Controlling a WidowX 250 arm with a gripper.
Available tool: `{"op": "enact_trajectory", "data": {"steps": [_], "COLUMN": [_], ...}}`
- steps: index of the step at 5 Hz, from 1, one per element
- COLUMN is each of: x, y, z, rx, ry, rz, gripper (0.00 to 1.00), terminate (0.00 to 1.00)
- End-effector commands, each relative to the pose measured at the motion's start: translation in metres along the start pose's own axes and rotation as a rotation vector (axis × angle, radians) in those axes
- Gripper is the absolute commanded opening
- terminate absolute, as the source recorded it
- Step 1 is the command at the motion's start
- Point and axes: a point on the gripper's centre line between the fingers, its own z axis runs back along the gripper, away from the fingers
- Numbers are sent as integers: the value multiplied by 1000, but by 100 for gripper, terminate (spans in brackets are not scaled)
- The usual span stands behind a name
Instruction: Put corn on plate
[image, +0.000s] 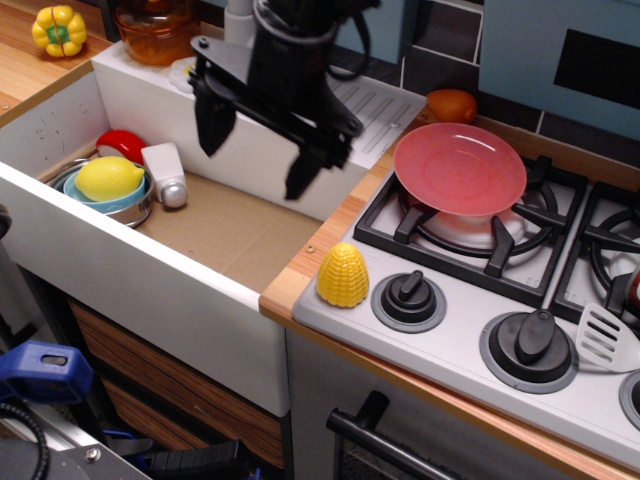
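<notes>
The corn (343, 274) is a small yellow bumpy dome standing on the front left corner of the stove, next to a black knob. The pink-red plate (460, 167) rests on the back left burner grate, empty. My black gripper (256, 150) hangs open and empty above the sink, its two fingers spread wide, up and to the left of the corn and left of the plate.
The white sink (150, 265) holds a yellow lemon (108, 177) in a light blue bowl, a red item and a white bottle (166, 173). A yellow bell pepper (59, 29), an orange pot, a toy fried egg, an orange fruit (452, 103) and a white spatula (609, 338) lie around.
</notes>
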Motion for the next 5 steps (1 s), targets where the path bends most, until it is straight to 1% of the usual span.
{"op": "enact_trajectory", "data": {"steps": [1,2,3,4,5], "x": [-13,-4,3,6,7], "y": [-22,-38,-46,-56,-58], "z": [6,-3,-12,-21,-29], "rx": [-53,-90,-106,-127,-152], "ry": [-95,-115,-126,-143,-143], "rz": [-12,-23,-24,-15,-18], "gripper": [100,100,100,100,100], "terminate": [0,0,0,0,0]}}
